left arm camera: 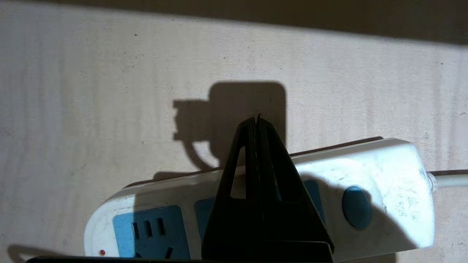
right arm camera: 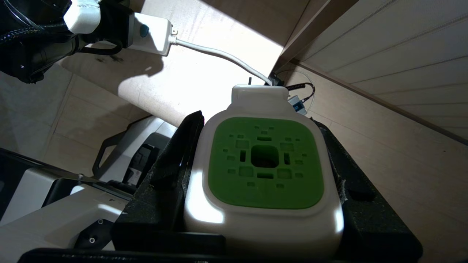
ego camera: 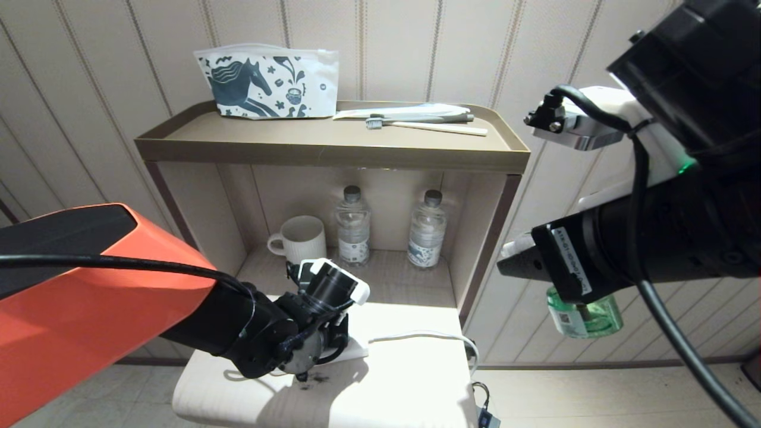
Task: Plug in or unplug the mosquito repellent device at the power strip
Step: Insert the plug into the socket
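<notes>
The mosquito repellent device (right arm camera: pixel 263 164), white with a green vented top, sits between the black fingers of my right gripper (right arm camera: pixel 257 122), which is shut on it. Its green bottle (ego camera: pixel 585 318) hangs in the air to the right of the low table, well away from the power strip. The white power strip (left arm camera: pixel 384 175) lies on the table with its blue sockets and round button (left arm camera: pixel 356 207) facing up. My left gripper (left arm camera: pixel 256 120) is shut with nothing in it and lies across the strip's middle socket. In the head view the left wrist covers most of the power strip (ego camera: pixel 357 351).
The strip's white cord (ego camera: pixel 416 336) runs to the table's right edge and down to a small adapter (ego camera: pixel 487 416) on the floor. Behind the low white table (ego camera: pixel 416 392) is a shelf unit with a mug (ego camera: pixel 300 238) and two water bottles (ego camera: pixel 352 226). A pouch (ego camera: pixel 267 83) and toothbrush (ego camera: pixel 425 123) lie on top.
</notes>
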Available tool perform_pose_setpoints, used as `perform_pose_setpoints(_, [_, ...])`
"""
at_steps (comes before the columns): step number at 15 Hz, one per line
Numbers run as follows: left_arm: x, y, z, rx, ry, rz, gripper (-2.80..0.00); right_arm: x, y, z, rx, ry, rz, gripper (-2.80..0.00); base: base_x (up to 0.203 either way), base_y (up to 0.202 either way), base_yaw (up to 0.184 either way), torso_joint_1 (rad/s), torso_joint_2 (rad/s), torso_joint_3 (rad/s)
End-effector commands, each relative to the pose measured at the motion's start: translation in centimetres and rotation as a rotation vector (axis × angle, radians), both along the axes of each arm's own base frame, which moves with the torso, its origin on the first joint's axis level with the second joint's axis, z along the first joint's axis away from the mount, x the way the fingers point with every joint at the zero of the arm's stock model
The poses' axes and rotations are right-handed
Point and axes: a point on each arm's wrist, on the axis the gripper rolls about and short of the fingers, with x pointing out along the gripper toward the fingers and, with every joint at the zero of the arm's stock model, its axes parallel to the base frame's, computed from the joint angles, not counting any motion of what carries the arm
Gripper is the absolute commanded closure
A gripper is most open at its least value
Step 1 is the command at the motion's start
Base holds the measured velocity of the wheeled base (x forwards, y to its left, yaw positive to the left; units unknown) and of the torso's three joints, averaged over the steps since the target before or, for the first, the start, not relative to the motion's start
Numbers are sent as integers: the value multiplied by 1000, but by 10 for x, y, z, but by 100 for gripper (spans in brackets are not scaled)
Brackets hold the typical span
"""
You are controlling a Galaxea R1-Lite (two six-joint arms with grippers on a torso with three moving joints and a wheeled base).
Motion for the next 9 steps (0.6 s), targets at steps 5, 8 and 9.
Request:
perform_pose_setpoints(5, [-6, -5, -1, -2, 2, -14, 0, -1, -1, -1, -6, 6, -4, 0, 0, 0, 0, 0, 0, 0])
perform_pose_setpoints(8, [-11, -10, -1, -6, 2, -28, 0, -1, -2, -1, -2, 6, -4, 0, 0, 0, 0, 0, 0, 0])
perform_pose_setpoints(9, [-12, -11, 0, -8, 1, -32, 0, -1, -2, 0, -1, 5, -5, 0, 0, 0, 0, 0, 0, 0])
